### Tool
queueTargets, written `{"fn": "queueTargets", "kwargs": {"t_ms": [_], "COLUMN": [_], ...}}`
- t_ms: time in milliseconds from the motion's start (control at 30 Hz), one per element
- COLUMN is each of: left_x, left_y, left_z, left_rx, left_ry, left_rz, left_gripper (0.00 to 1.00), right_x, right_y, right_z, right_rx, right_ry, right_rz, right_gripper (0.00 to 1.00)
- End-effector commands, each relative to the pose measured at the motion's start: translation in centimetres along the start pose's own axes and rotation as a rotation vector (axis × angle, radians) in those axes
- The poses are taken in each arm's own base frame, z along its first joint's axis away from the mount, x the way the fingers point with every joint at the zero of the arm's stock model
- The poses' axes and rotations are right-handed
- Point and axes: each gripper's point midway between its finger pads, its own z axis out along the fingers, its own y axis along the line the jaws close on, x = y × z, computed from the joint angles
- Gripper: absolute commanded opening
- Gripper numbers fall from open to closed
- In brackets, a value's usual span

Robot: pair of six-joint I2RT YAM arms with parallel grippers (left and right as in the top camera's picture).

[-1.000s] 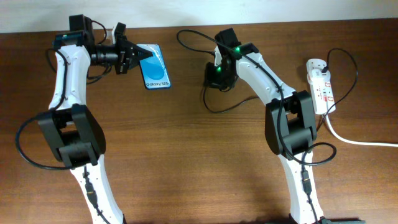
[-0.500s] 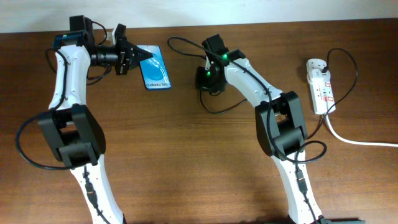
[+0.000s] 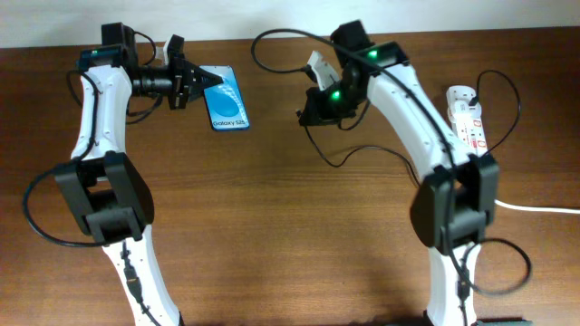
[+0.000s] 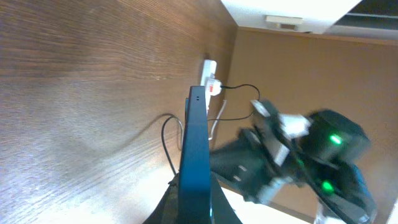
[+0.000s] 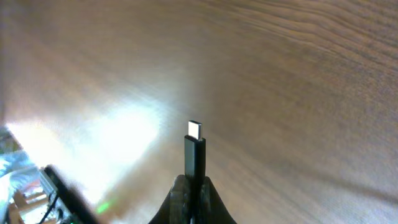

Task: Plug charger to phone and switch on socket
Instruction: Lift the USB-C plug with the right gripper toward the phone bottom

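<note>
Two steps to do, neither done. Left gripper (image 3: 192,83) clamped on phone (image 3: 227,100) at its left edge. Right gripper (image 3: 311,110) pinches charger (image 5: 194,152) plug, metal tip out, right of phone, well apart: insertion pending. Socket (image 3: 468,125) far right of phone, no gripper near; switching pending.

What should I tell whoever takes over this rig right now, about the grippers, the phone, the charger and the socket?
The left gripper is shut on the phone, gripping one end; the screen is lit and faces up.
The right gripper is shut on the charger, with the metal tip sticking out past the fingers. It is between the phone and the socket, and the plug is clear of the phone.
The socket lies far right, with no gripper near it.
Done: phone and plug both grasped.
Left: bring the plug to the phone's port, push it in, then press the socket switch.
</note>
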Motion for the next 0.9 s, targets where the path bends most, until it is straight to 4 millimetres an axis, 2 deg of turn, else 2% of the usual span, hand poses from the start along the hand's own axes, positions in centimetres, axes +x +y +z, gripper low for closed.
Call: {"fn": "queueTargets", "kwargs": {"t_ms": [0, 33, 100, 167, 267, 400, 500, 567, 633, 667, 733, 800, 867], "left_x": [0.7, 0.9, 1.3, 1.6, 2.5, 2.6, 2.7, 3.1, 3.8, 4.0, 4.0, 4.0, 4.0], "left_y": [-3.4, -3.7, -4.5, -5.5, -7.3, -7.4, -7.4, -7.6, -8.1, -8.2, -8.3, -8.3, -8.3], "left_z": [-0.6, -0.7, -0.8, -1.0, -0.8, -0.6, -0.5, 0.2, 1.4, 1.8, 1.9, 1.9, 1.9], "left_rx": [0.153, 0.172, 0.219, 0.282, 0.378, 0.378, 0.377, 0.376, 0.377, 0.378, 0.379, 0.379, 0.381], "left_ry": [0.035, 0.041, 0.054, 0.067, 0.098, 0.104, 0.104, 0.120, 0.149, 0.157, 0.159, 0.159, 0.159], "left_rz": [0.048, 0.055, 0.081, 0.114, 0.171, 0.173, 0.177, 0.180, 0.186, 0.196, 0.198, 0.198, 0.198], "left_gripper": [0.00, 0.00, 0.00, 0.00, 0.00, 0.00, 0.00, 0.00, 0.00, 0.00, 0.00, 0.00, 0.00], "right_x": [0.0, 0.2, 2.0, 3.3, 5.1, 6.7, 8.8, 9.8, 10.7, 10.9, 10.7, 9.9, 9.4], "right_y": [4.1, 4.7, 6.4, 8.9, 11.4, 11.1, 10.7, 10.3, 9.2, 9.5, 11.7, 13.2, 13.7], "right_z": [-5.1, -6.0, -8.7, -10.7, -12.1, -12.0, -12.4, -11.7, -9.5, -7.6, -4.6, -3.5, -2.9], "right_rx": [-0.033, -0.037, -0.044, -0.112, -0.218, -0.209, -0.180, -0.193, -0.221, -0.261, -0.328, -0.314, -0.283], "right_ry": [-0.085, -0.095, -0.093, -0.103, -0.074, -0.059, -0.113, -0.154, -0.178, -0.184, -0.199, -0.244, -0.275], "right_rz": [-0.110, -0.123, -0.151, -0.193, -0.210, -0.197, -0.173, -0.085, 0.044, 0.087, 0.085, 0.108, 0.192], "right_gripper": [0.05, 0.04, 0.05, 0.04, 0.05, 0.05, 0.05, 0.05, 0.04, 0.04, 0.04, 0.04, 0.04]}}
